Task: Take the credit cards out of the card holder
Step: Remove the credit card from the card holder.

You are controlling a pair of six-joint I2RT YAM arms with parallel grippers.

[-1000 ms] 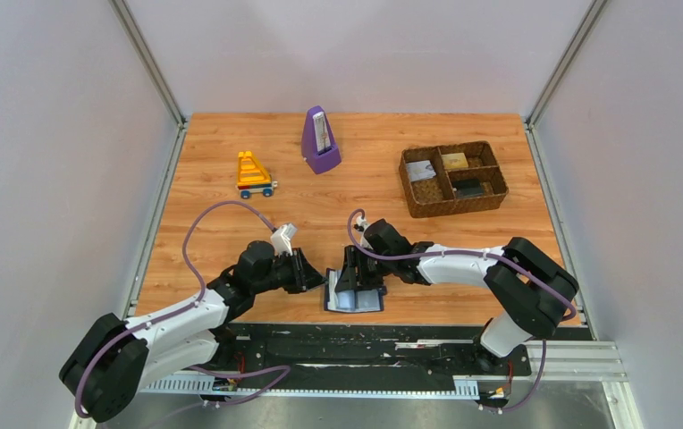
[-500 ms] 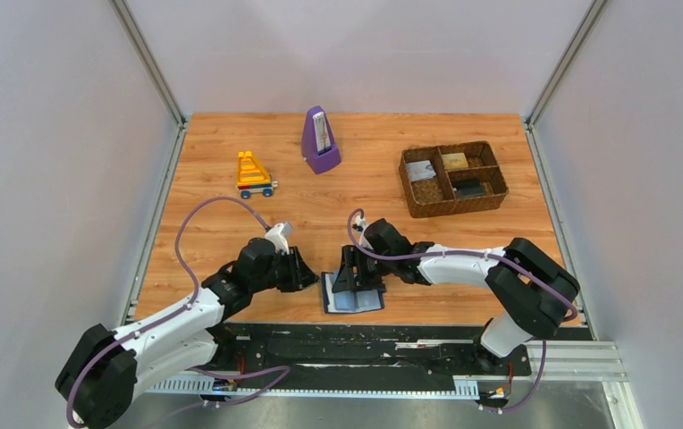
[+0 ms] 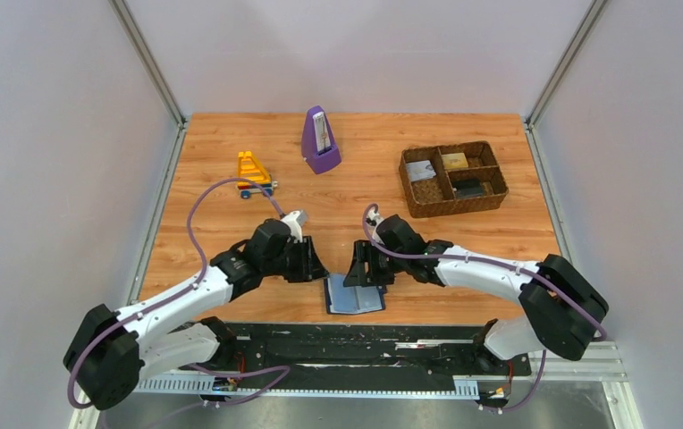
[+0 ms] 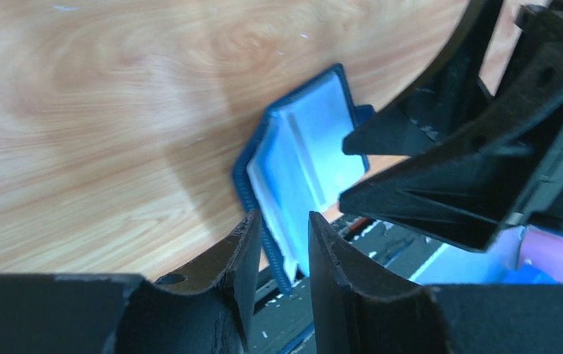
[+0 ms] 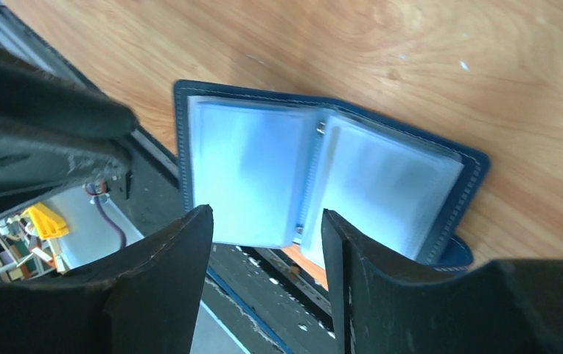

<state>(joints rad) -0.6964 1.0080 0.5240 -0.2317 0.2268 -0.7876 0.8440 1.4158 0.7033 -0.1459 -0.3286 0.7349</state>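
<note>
The card holder [image 3: 353, 298] lies open on the table near the front edge, navy cover down, blue-grey sleeve pages up [image 5: 323, 177]. I see no credit cards in its sleeves. One dark credit card [image 3: 468, 189] rests in the basket's near right compartment. My left gripper [image 3: 313, 266] hangs just left of the holder's far corner. It is open in the left wrist view [image 4: 282, 228], with the holder's edge [image 4: 304, 158] showing beyond the gap. My right gripper [image 3: 365, 268] hovers over the holder's far edge, open and empty [image 5: 267, 221].
A brown woven basket [image 3: 497, 170] stands at the back right, also holding a whitish printed card [image 3: 421, 170] and a gold-tan card [image 3: 454, 161]. A purple metronome [image 3: 320, 141] and an orange toy [image 3: 253, 173] sit at the back. The black base rail [image 3: 365, 344] runs right below the holder.
Both grippers have drawn back from the holder, the left one moving up slightly while its jaws widened. The holder now lies open and uncovered.
</note>
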